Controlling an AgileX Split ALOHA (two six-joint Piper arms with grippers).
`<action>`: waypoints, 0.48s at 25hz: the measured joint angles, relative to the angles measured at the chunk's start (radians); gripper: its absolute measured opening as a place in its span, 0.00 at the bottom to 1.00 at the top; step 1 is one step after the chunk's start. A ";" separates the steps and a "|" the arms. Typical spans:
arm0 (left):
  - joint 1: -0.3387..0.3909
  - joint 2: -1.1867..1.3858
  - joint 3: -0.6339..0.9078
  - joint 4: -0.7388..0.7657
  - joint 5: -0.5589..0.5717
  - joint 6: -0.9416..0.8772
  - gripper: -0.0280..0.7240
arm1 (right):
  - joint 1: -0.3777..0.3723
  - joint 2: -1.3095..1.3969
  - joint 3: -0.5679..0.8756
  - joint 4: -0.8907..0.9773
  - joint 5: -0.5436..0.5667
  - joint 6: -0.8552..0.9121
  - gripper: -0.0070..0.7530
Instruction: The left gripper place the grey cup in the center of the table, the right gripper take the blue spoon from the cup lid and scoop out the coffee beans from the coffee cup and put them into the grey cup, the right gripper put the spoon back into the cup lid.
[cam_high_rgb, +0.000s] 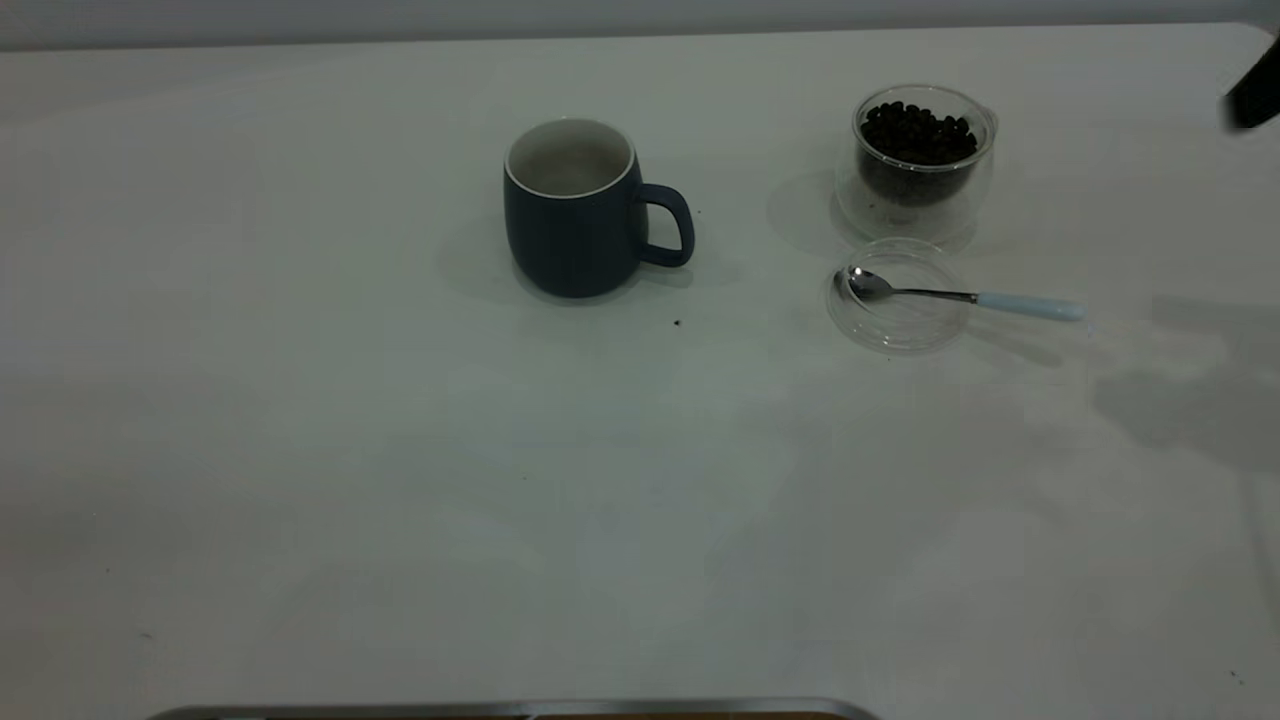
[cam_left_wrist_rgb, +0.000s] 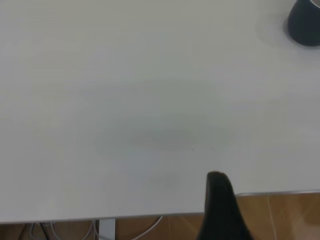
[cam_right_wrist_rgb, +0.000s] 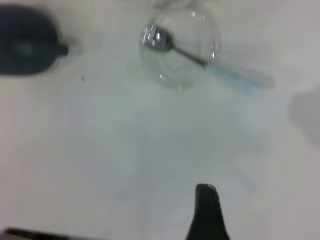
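The grey cup (cam_high_rgb: 570, 220) stands upright near the middle of the table (cam_high_rgb: 400, 480), handle toward the right; it also shows in the left wrist view (cam_left_wrist_rgb: 305, 25) and the right wrist view (cam_right_wrist_rgb: 25, 45). Its inside looks empty. The coffee cup (cam_high_rgb: 920, 190) holds the coffee beans (cam_high_rgb: 918, 132) at the back right. In front of it lies the cup lid (cam_high_rgb: 900, 325) with the blue spoon (cam_high_rgb: 960, 296) resting in it, handle pointing right. My right gripper (cam_high_rgb: 1255, 95) is at the far right edge, above and apart from the spoon (cam_right_wrist_rgb: 200, 60). My left gripper (cam_left_wrist_rgb: 220, 200) hovers by the table's front edge.
A tiny dark speck (cam_high_rgb: 677, 322) lies in front of the grey cup. A metal strip (cam_high_rgb: 500, 710) runs along the front edge. The left wrist view shows the table edge (cam_left_wrist_rgb: 275, 192) with wooden floor and cables below.
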 joint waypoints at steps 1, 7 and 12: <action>0.000 0.000 0.000 0.000 0.000 0.000 0.76 | 0.007 -0.065 0.002 -0.070 0.023 0.067 0.81; 0.000 0.000 0.000 0.000 0.000 -0.001 0.76 | 0.108 -0.412 0.004 -0.405 0.157 0.358 0.79; 0.000 0.000 0.000 0.000 0.000 -0.001 0.76 | 0.192 -0.620 0.036 -0.504 0.233 0.395 0.79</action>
